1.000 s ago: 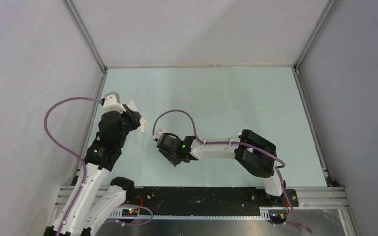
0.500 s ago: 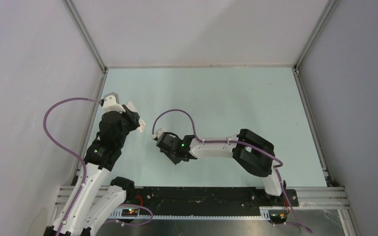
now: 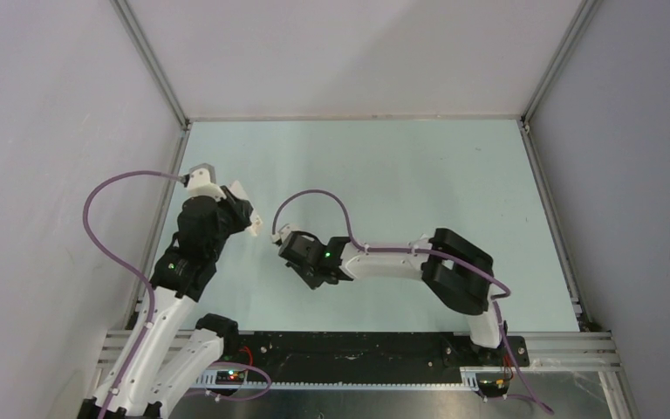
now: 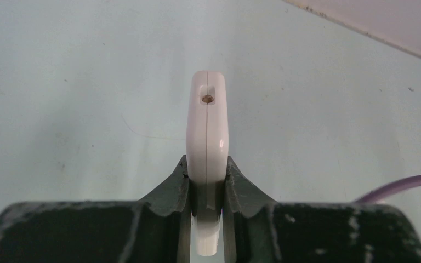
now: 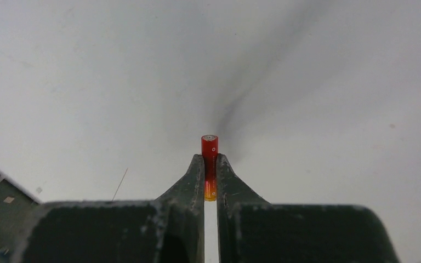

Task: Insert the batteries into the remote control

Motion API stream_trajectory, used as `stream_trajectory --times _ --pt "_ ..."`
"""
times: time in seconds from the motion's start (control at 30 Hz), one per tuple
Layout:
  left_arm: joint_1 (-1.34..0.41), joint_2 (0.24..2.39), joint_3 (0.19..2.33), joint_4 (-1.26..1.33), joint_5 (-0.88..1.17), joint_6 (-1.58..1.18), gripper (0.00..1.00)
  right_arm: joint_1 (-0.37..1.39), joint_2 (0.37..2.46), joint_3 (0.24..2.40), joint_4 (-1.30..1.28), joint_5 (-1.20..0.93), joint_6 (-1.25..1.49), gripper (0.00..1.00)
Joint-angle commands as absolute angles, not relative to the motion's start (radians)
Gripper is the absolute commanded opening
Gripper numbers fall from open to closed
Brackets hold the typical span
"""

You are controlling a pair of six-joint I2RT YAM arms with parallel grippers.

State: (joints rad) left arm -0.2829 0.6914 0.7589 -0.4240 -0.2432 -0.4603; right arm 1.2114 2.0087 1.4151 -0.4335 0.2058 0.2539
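We see our left gripper (image 4: 206, 174) at the bottom middle of the left wrist view. Its two dark fingers press tight on the small flat white plastic remote control (image 4: 208, 129), one finger on each flat side. We look at the thin side of the remote. It sticks up past the fingertips to the middle of the frame and has a little round hole near its top.

In the right wrist view, our right gripper (image 5: 210, 167) also sits at the bottom middle. Its fingers are almost together and pinch a tiny orange-red round battery (image 5: 209, 147). The tip of the battery pokes out above them.

In the top view, both grippers are at the middle left, near each other but apart, over the pale green table (image 3: 419, 175).
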Motion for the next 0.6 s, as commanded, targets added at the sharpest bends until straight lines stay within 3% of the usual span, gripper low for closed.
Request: stream_trajectory --times 0.0,0.17,0.4,0.57 --pt "-0.276 0.708 0.809 -0.394 -0.098 -0.424 0.00 1.209 1.789 1.383 -0.420 0.218 0.254 0.03" --pt "-0.277 0.762 0.858 -0.393 0.182 -0.376 0.00 1.207 1.508 1.237 -0.359 0.153 0.226 0.03" --pt "-0.278 0.836 0.932 -0.394 0.542 -0.372 0.00 1.213 1.059 0.977 -0.086 -0.040 0.115 0.01" --pt "-0.314 0.878 0.990 -0.394 0.720 -0.413 0.00 1.233 0.929 0.954 -0.065 -0.066 0.029 0.01"
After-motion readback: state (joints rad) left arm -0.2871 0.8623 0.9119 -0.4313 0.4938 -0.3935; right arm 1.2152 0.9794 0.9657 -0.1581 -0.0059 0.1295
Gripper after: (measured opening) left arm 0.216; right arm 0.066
